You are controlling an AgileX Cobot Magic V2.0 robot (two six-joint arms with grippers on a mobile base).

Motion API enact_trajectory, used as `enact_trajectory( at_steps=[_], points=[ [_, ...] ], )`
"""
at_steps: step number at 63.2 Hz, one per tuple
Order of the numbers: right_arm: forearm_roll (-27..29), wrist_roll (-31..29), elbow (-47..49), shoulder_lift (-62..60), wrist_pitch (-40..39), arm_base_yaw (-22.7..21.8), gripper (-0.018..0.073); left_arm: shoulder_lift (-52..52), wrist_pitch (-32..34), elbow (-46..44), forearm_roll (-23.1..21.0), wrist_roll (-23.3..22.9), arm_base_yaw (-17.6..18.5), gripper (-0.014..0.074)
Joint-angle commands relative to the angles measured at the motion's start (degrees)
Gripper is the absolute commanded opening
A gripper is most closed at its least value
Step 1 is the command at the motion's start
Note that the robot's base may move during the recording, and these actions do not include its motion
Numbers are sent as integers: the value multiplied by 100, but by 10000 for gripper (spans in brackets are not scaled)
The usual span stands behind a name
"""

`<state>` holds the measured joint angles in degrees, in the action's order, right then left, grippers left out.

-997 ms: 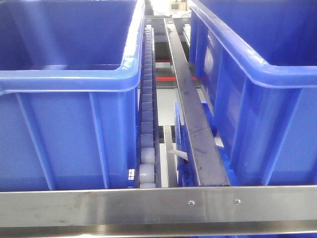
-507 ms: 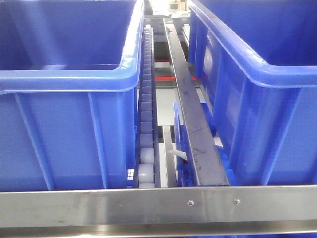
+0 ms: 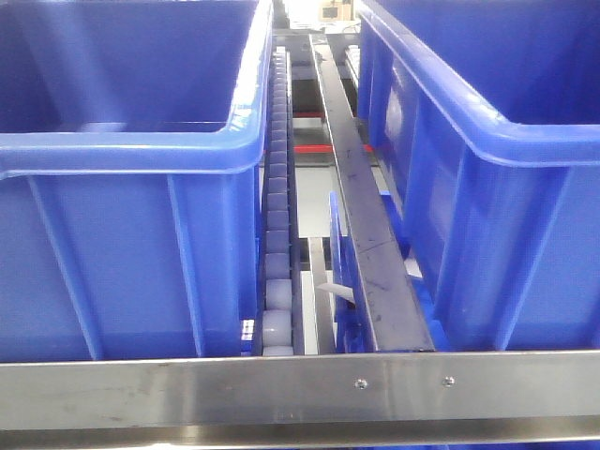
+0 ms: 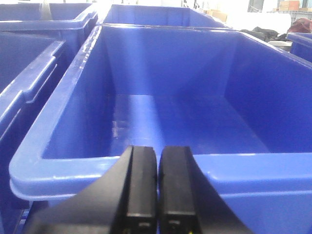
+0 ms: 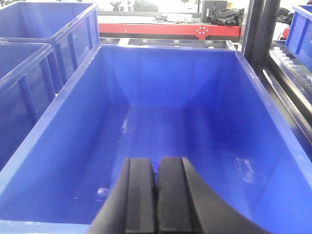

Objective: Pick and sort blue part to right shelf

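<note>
Your left gripper [image 4: 157, 187] and right gripper [image 5: 156, 195] are both closed and hold nothing, each with a large blue plastic crate [image 4: 146, 117] at 12 o'clock.

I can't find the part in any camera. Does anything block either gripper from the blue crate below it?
Nothing visible does. The left gripper and right gripper, both shut and empty, face open, empty large blue plastic crates. No small blue part shows.
</note>
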<state>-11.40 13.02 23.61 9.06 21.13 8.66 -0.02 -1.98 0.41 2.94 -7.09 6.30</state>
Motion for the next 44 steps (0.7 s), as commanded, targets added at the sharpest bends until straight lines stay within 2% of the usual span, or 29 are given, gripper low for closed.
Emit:
enact_trajectory(
  at_steps=[1,25,35,44],
  points=[
    [-57,-21,151,60,-515,-20,32,50,552,134,-57,-20,-7,122],
    [8,-21,55,60,-470,-117,32,50,552,134,-57,-20,-7,122],
    [166,-28,-380,20,-581,-778,32,50,552,134,-57,-20,-7,122],
    [467,-327,-1052,-67,-1257,-1278,32,50,552,134,-57,-20,-7,122]
  ],
)
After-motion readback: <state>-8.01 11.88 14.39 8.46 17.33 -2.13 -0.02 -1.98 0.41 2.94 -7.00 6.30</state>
